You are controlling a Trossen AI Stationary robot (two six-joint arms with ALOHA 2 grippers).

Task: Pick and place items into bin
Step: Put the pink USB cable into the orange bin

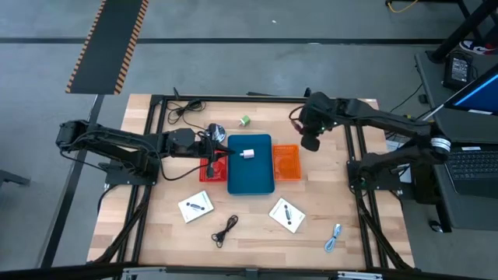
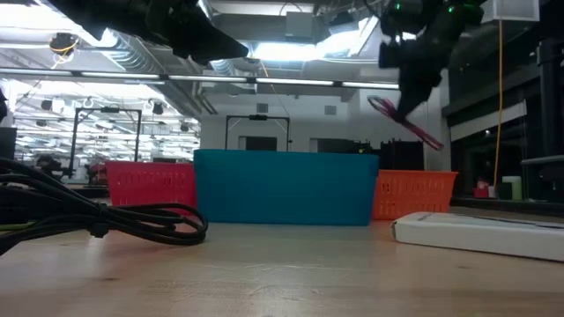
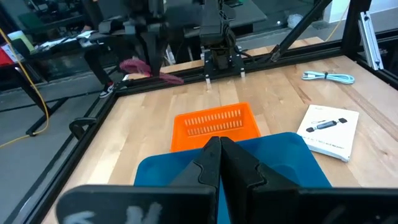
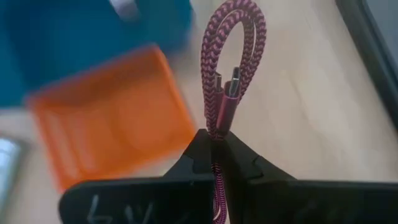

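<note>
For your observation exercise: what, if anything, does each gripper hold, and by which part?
The right gripper holds the reddish braided cable, pinched across its folded strands below the plugs. The left gripper is shut and holds nothing.

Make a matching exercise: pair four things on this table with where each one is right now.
Things:
1. reddish braided cable
2. pale block
3. tiny green cube
4. blue-white cable

Places:
A. inside the blue bin
B. on the table near its front right corner
C. hanging from the shut right claw, off the table
D. on the table behind the blue bin

Pairs: 1-C, 2-A, 3-D, 4-B
</note>
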